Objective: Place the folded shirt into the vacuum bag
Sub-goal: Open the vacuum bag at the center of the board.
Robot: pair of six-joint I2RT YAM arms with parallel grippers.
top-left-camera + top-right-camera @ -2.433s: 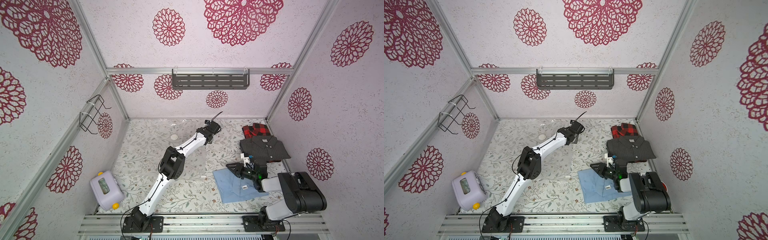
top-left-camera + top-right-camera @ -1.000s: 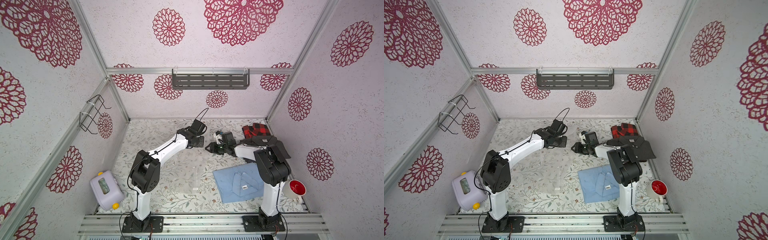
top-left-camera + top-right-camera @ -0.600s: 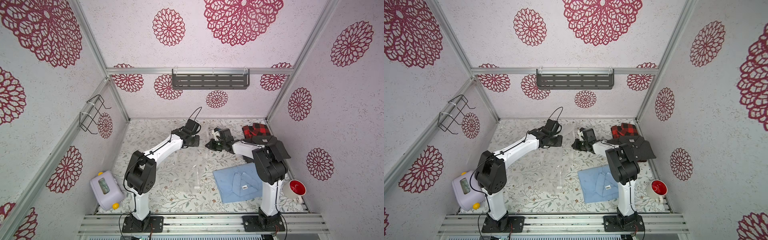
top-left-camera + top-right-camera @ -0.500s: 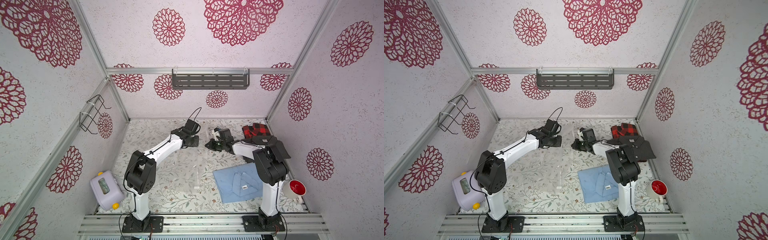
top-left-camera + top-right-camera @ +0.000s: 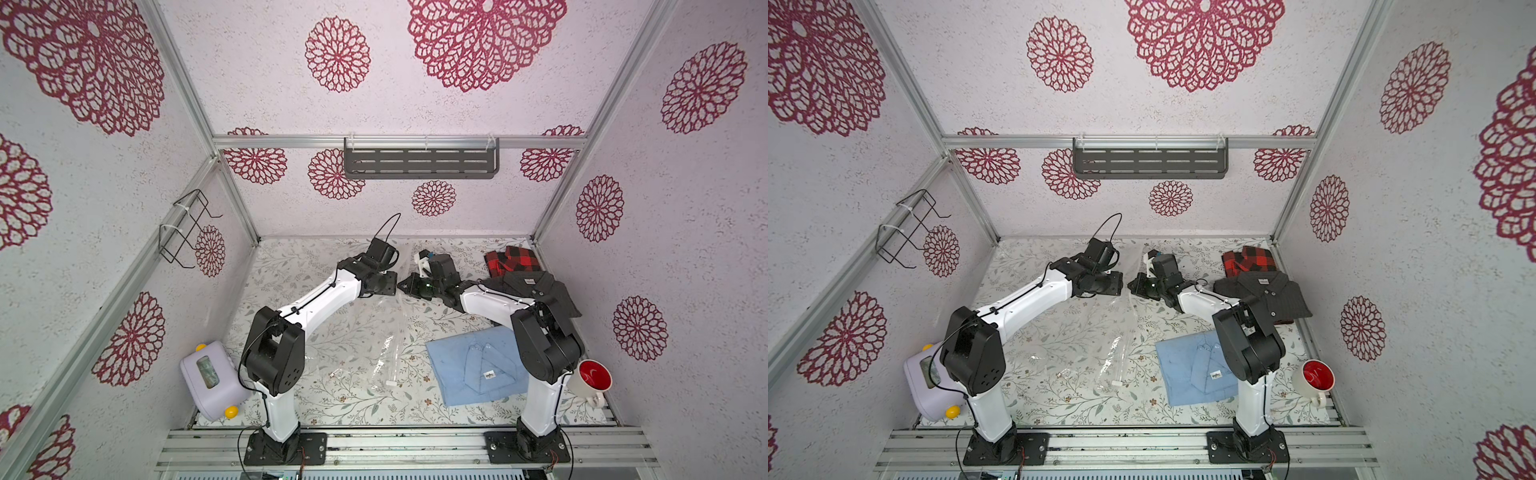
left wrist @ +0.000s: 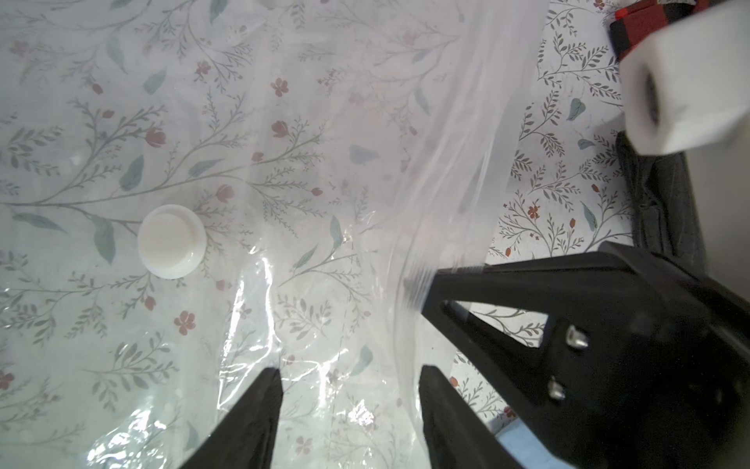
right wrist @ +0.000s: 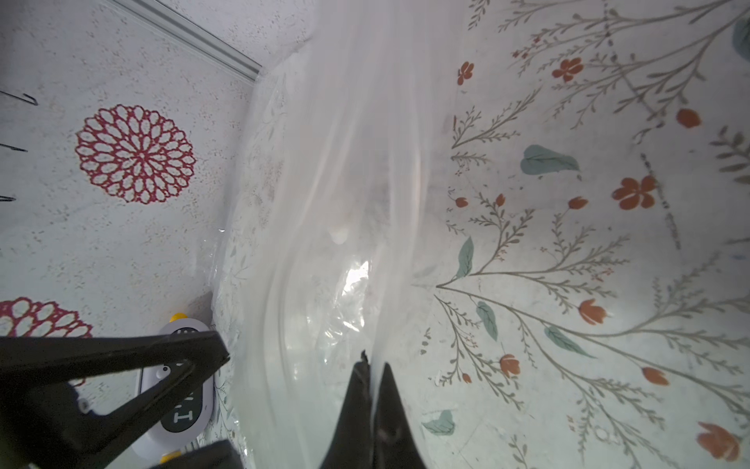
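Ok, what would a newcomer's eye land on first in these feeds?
Both grippers meet at the far middle of the table: the right gripper shut on a raised fold of the vacuum bag, the left gripper open beside it. Then the light blue folded shirt, lying outside the bag at the near right.

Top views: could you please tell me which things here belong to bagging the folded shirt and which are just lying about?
Job: vacuum bag, light blue folded shirt, right end effector pinching the bag, open left end effector.
Lying about: red plaid shirt, dark polo shirt, red-lined white mug, lilac gadget.
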